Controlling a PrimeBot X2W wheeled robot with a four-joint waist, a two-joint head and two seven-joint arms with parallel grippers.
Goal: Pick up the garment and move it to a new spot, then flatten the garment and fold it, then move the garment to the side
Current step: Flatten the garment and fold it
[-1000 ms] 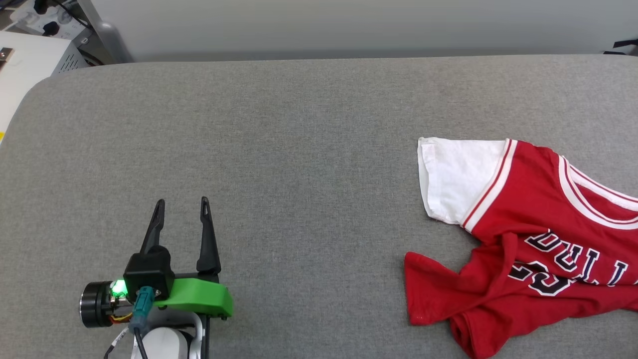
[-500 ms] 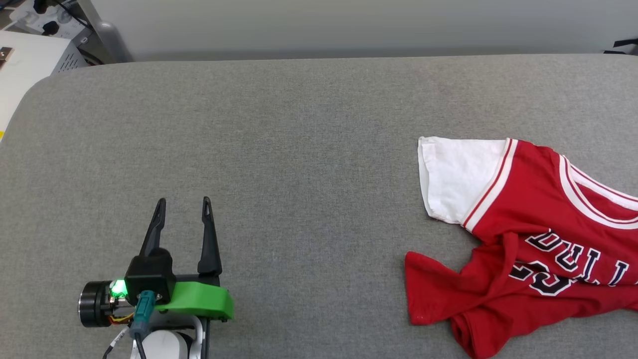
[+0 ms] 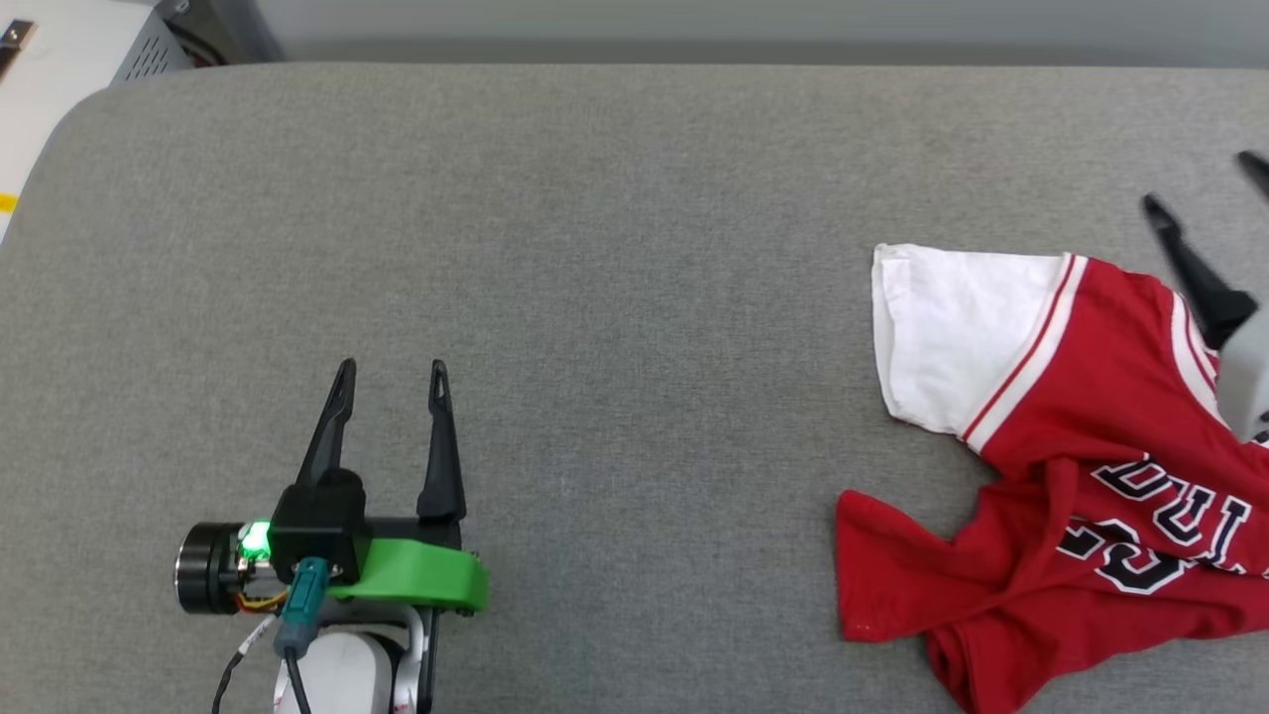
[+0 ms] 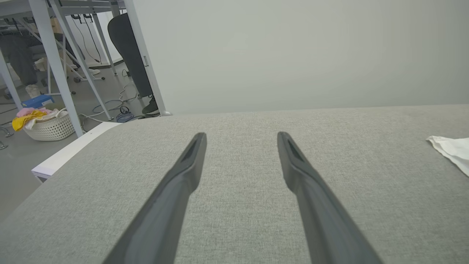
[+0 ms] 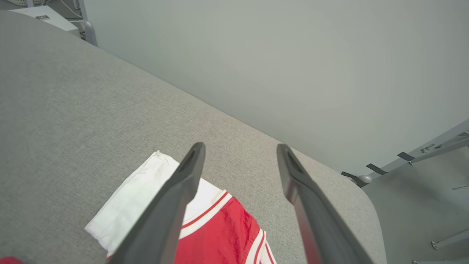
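Red garment (image 3: 1071,466) crumpled on right side of table (image 3: 634,248), white sleeve (image 3: 952,327) lying flat. Right gripper (image 3: 1200,180) above its collar, jaws spread, empty. Left gripper (image 3: 392,369) spread too, well apart at left. Lower right onto shoulder cloth, pinch deep, lift clear before carrying.

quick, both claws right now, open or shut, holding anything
Left claw: open, holding nothing.
Right claw: open, holding nothing, poised over the red jersey.

Grey fabric-covered surface with rounded corners (image 3: 595,248) carries one crumpled red jersey T-shirt with white sleeve (image 3: 1081,426) near its right end.
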